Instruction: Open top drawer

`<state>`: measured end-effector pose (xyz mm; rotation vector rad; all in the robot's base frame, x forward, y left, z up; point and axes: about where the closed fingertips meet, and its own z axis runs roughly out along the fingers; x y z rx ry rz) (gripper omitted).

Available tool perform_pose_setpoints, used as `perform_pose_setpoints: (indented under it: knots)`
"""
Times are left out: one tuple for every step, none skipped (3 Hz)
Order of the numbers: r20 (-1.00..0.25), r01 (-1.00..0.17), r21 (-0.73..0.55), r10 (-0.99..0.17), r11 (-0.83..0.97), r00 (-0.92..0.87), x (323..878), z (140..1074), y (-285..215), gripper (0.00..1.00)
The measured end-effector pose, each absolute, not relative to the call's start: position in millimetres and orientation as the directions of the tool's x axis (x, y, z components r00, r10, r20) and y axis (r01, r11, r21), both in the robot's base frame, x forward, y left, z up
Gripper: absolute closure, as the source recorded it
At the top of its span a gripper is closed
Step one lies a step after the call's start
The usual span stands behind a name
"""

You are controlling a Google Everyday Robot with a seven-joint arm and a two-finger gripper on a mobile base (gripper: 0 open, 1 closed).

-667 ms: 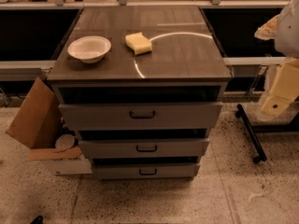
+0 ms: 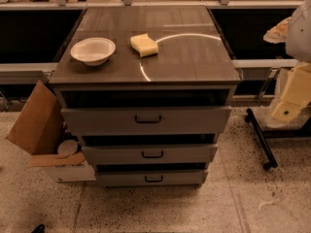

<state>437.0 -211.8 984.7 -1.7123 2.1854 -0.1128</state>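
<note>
- The gripper [image 2: 293, 95] hangs at the frame's right edge, apart from the cabinet [image 2: 194, 67].
- The top drawer [image 2: 102, 121] sits mid-frame.
- A bowl [image 2: 93, 50] and a sponge [image 2: 144, 44] rest on the cabinet.

Surface [image 2: 194, 64]: a flat brown top with a faint lengthwise grain, seen from above and in front. Two items lie directly on it.

Item one: a white bowl [image 2: 93, 50], upright, on the left half near the front edge.

Item two: a yellow sponge [image 2: 144, 44], lying flat near the middle, just right of the bowl and not touching it.

A bright curved streak of reflected light [image 2: 189, 35] arcs across the right half.

The gripper is in view. A pale arm section [image 2: 294, 89] stands off the surface at the right edge.
</note>
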Motion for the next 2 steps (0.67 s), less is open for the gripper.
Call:
perform_pose_setpoints:
  knots:
    - [-0.28, -0.946, -0.237, -0.948, 0.221, -0.151, 431, 951, -196, 0.0]
    - [-0.364, -0.968, -0.163, -0.923, 0.192, -0.121, 417, 897, -174, 0.0]
